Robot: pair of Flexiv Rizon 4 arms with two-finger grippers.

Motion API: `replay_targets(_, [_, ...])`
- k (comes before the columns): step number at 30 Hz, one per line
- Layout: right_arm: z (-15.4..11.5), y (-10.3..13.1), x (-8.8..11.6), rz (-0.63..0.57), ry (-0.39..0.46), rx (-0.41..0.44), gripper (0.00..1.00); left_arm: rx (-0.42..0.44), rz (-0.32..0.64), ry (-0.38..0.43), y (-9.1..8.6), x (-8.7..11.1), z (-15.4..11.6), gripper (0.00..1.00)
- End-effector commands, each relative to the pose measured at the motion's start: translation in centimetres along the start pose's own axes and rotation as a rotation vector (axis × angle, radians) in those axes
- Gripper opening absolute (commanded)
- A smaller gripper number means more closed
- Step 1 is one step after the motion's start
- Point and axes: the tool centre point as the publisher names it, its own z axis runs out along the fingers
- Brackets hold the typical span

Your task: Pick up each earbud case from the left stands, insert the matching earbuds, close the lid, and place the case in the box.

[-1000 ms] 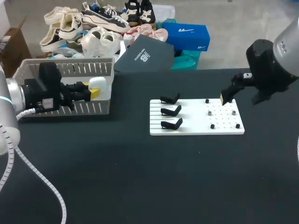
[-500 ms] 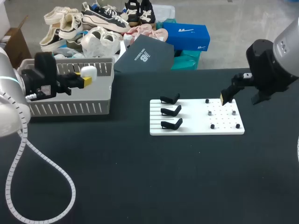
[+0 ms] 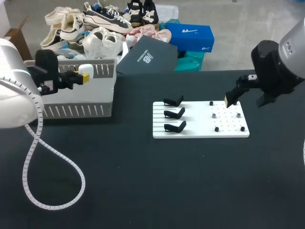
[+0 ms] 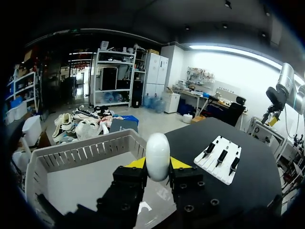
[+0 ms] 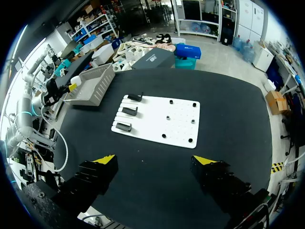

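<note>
Black matte tabletop [image 3: 143,181] took up most of the head view, with a white slotted board [image 3: 195,121] sitting right of the middle. Three black hook-shaped stands [image 3: 174,114] stood in a column on the board's left half, and a few small dark studs [image 3: 217,129] dotted its right half. A white slatted plastic basket [image 3: 81,110] sat at the far left of the table.

From the head view, the left gripper [image 3: 84,76] was up over the basket's far rim with the smooth white egg-shaped earbud case [image 3: 86,69] at its tip. You couldn't really make out the grip from there. The left wrist view sorted that out: the case [image 4: 157,156] stood upright with a yellow fingertip [image 4: 136,163] pressed against each side, so it was properly pinched, and the basket's open inside lay under and ahead of the fingers.

The right gripper [image 3: 232,100] hung over the board's far right corner, and the head view only showed one yellow tip. The right wrist view showed its fingers [image 5: 106,160] spread wide apart, holding nothing, high above the table with the board ahead of them.
</note>
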Motion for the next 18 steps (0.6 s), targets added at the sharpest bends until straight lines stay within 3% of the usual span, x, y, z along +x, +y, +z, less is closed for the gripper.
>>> replay_targets(1, [-0.1, 0.0, 0.2, 0.001, -0.007, 0.001, 1.0, -0.483, -0.012, 0.015, 0.4, 0.1, 2.5, 0.0])
replay_targets(3, [-0.1, 0.0, 0.2, 0.001, -0.007, 0.001, 1.0, -0.478, -0.016, 0.021, 0.7, 0.3, 3.0, 0.14])
replay_targets(4, [-0.1, 0.0, 0.2, 0.001, -0.007, 0.001, 1.0, -0.479, -0.02, 0.024, 0.9, 0.4, 3.2, 0.38])
replay_targets(5, [-0.1, 0.0, 0.2, 0.001, -0.007, 0.001, 1.0, -0.479, -0.021, 0.024, 0.8, 0.4, 3.3, 0.85])
replay_targets(6, [-0.1, 0.0, 0.2, 0.001, -0.007, 0.001, 1.0, -0.478, -0.022, 0.023, 0.8, 0.3, 3.4, 1.0])
replay_targets(12, [-0.1, 0.0, 0.2, 0.001, -0.007, 0.001, 1.0, -0.444, 0.011, -0.016, -0.8, -0.5, 3.9, 1.0])
replay_targets(18, [-0.1, 0.0, 0.2, 0.001, -0.007, 0.001, 1.0, -0.356, 0.074, -0.076, -4.8, -2.4, 3.4, 1.0])
